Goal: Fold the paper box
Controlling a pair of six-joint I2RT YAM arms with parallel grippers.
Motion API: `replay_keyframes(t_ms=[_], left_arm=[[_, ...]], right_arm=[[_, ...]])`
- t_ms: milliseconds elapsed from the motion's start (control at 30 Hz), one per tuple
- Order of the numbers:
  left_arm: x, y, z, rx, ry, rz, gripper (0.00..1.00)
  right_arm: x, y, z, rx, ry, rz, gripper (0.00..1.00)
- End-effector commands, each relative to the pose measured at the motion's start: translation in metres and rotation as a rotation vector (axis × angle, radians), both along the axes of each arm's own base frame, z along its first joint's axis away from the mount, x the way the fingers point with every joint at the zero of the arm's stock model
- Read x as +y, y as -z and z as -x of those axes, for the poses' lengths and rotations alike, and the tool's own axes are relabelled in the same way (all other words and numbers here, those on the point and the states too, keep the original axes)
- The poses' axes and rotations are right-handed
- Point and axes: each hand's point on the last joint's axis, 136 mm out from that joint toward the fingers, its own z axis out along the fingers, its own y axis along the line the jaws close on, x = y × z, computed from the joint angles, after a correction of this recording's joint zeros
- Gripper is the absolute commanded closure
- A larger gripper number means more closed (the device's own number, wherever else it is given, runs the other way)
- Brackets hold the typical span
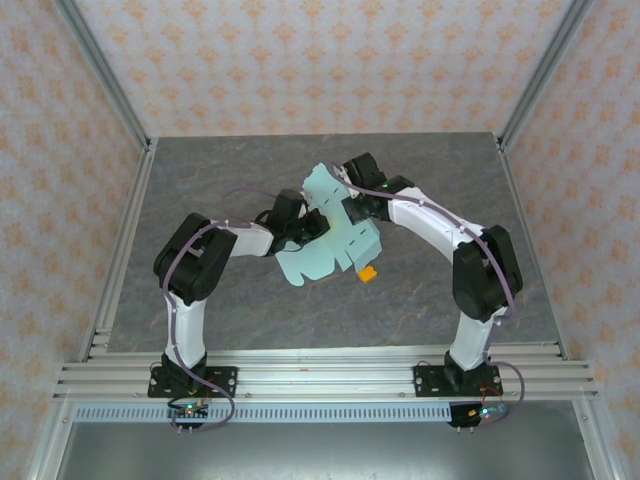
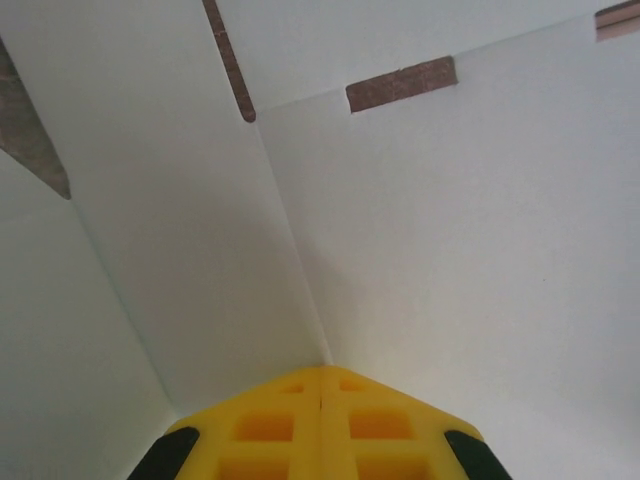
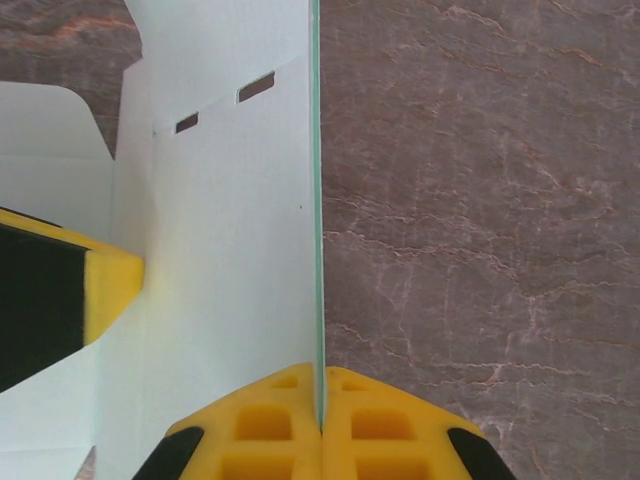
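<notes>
While both of my arms reach in over the middle of the grey marbled table (image 1: 250,310), the paper box (image 1: 335,245) is held up between them as a partly creased sheet of pale mint card, its flaps spreading toward the far side and back toward my bases. My right gripper (image 3: 322,388) is closed tight on it: the thin edge of one panel runs straight down into the seam between the two yellow fingers, with the card to the left of that edge and bare table to the right. My left gripper (image 2: 320,385) is likewise pressed closed with no gap, and a crease where two panels meet runs down to its tips, so it appears to pinch the card at that fold. Narrow slots (image 2: 400,84) cut in the card let brown table show through. From the right wrist, one of my left fingers (image 3: 105,290) pokes in against the white inner face of the sheet. From above, the sheet is beneath my left gripper. A tiny orange block (image 1: 368,273) lies on the table just beside the sheet's near right corner, apart from both grippers. Aluminium rails (image 1: 320,372) run along the near edge, and patterned orange walls (image 1: 320,60) close in the sides and back.
</notes>
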Motion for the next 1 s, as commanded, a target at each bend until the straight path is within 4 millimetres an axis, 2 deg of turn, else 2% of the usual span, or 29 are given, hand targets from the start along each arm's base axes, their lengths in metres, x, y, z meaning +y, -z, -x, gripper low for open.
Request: replay_keyframes(t_ms=[0,167,367,600,767,967], left_arm=[[0.002,0.03,0.002,0.054,-0.024,-0.046,0.98],[0.004,0.045,0.004,0.086,-0.029,-0.073,0.98],[0.009,0.067,0.01,0.143,-0.033,-0.115,0.99],[0.012,0.079,0.012,0.168,-0.054,-0.137,0.99],[0.011,0.074,0.005,0.148,-0.072,-0.124,0.98],[0.006,0.062,-0.002,0.118,-0.077,-0.092,0.98]], right_arm=[[0.025,-0.012,-0.003,-0.037,-0.045,-0.048,1.0],[0.027,-0.004,-0.005,-0.023,-0.054,-0.037,1.0],[0.031,-0.005,-0.01,-0.022,-0.063,-0.039,1.0],[0.044,-0.003,-0.006,0.002,-0.074,-0.072,1.0],[0.055,0.004,0.002,0.017,-0.095,-0.065,1.0],[0.062,0.003,0.006,-0.013,-0.121,0.038,1.0]])
